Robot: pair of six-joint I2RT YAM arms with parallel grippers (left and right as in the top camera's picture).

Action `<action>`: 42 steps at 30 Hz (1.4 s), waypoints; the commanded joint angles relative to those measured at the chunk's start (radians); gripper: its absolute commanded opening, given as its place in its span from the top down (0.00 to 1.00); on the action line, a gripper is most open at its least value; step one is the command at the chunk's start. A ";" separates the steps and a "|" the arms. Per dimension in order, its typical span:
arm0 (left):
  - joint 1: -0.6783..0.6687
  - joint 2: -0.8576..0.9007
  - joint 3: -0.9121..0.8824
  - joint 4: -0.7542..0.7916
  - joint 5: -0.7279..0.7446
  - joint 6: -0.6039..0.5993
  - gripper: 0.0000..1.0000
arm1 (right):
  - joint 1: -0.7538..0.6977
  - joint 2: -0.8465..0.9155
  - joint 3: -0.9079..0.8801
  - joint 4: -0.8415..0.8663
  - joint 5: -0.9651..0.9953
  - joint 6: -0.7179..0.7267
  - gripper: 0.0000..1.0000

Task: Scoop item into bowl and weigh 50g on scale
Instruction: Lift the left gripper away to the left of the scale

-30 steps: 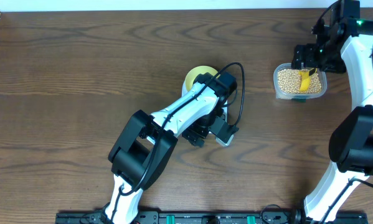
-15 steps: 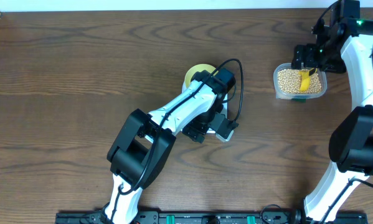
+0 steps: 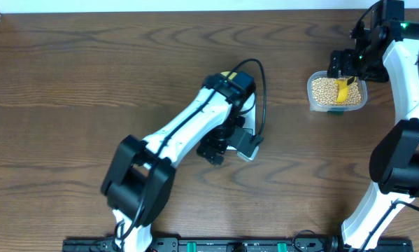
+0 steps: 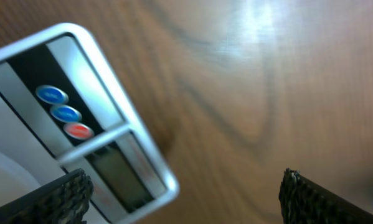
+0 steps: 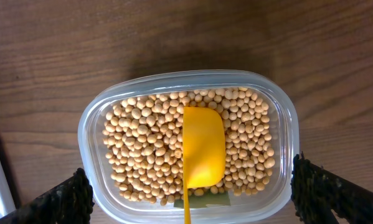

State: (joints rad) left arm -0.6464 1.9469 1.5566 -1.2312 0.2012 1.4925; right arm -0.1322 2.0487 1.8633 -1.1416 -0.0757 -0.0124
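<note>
Leftmost, bare brown table (image 3: 69, 84). Next, the left gripper (image 4: 186, 208): jaws spread wide, holding nothing, hanging over the front corner of the scale (image 4: 80, 124). Two blue buttons and a red one beside the grey display (image 4: 119, 173), reading too blurred to tell. From overhead, only a yellow sliver of the bowl (image 3: 227, 73) showing past the left arm, by the scale's far end, the rest hidden. Well apart to the right, the clear tub (image 5: 279, 118) filled with beans (image 5: 142, 143), with the yellow scoop (image 5: 203, 146) lying on them. Over it the right gripper (image 5: 195, 211), likewise wide, grasping nothing, one fingertip at each side of the tub's far edge.
</note>
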 commanded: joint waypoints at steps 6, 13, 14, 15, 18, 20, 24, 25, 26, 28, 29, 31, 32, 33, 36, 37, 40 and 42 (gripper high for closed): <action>0.096 -0.137 -0.005 -0.084 0.214 -0.013 0.02 | -0.002 0.006 0.018 -0.002 -0.005 -0.004 0.01; 0.337 -0.166 -0.005 -0.063 0.380 -0.012 0.02 | -0.002 0.006 0.018 -0.002 -0.005 -0.004 0.01; 0.377 -0.166 -0.005 -0.061 0.404 -0.013 0.02 | -0.002 0.006 0.018 -0.002 -0.005 -0.004 0.01; 0.409 -0.166 -0.005 -0.059 0.419 -0.013 0.02 | -0.002 0.006 0.018 -0.002 -0.005 -0.004 0.01; 0.501 -0.166 -0.005 -0.049 0.432 -0.013 0.02 | -0.002 0.006 0.018 -0.002 -0.005 -0.004 0.01; 0.555 -0.166 -0.005 -0.034 0.431 -0.013 0.02 | -0.002 0.006 0.018 -0.002 -0.005 -0.004 0.01; 0.661 -0.163 -0.006 0.028 0.431 -0.013 0.02 | -0.002 0.006 0.018 -0.002 -0.005 -0.004 0.01; 0.686 -0.163 -0.007 0.054 0.431 -0.013 0.02 | -0.002 0.006 0.018 -0.002 -0.005 -0.004 0.01; 0.709 -0.162 -0.009 0.084 0.431 -0.013 0.02 | -0.002 0.006 0.018 -0.002 -0.005 -0.004 0.01; 0.755 -0.158 -0.011 0.150 0.431 -0.013 0.02 | -0.002 0.006 0.018 -0.002 -0.005 -0.004 0.01; 0.775 -0.156 -0.011 0.179 0.431 -0.013 0.02 | -0.002 0.006 0.018 -0.002 -0.005 -0.004 0.01; 0.809 -0.152 -0.015 0.232 0.432 -0.013 0.02 | -0.002 0.006 0.018 -0.002 -0.005 -0.004 0.01; 0.823 -0.150 -0.016 0.256 0.432 -0.013 0.02 | -0.002 0.006 0.018 -0.002 -0.005 -0.004 0.01; 0.837 -0.147 -0.016 0.278 0.431 -0.013 0.02 | -0.002 0.006 0.018 -0.002 -0.005 -0.004 0.01; 0.867 -0.140 -0.016 0.321 0.431 -0.013 0.02 | -0.002 0.006 0.018 -0.002 -0.005 -0.004 0.01; 0.875 -0.137 -0.016 0.329 0.430 -0.013 0.02 | -0.002 0.006 0.018 -0.002 -0.005 -0.004 0.01; 0.898 -0.131 -0.016 0.334 0.404 -0.013 0.02 | -0.002 0.006 0.018 -0.002 -0.005 -0.004 0.01; 0.907 -0.124 -0.016 0.346 0.380 -0.058 0.02 | -0.002 0.006 0.018 -0.002 -0.005 -0.004 0.01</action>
State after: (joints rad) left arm 0.2459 1.7977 1.5536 -0.8913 0.6003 1.4803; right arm -0.1322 2.0487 1.8633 -1.1416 -0.0757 -0.0120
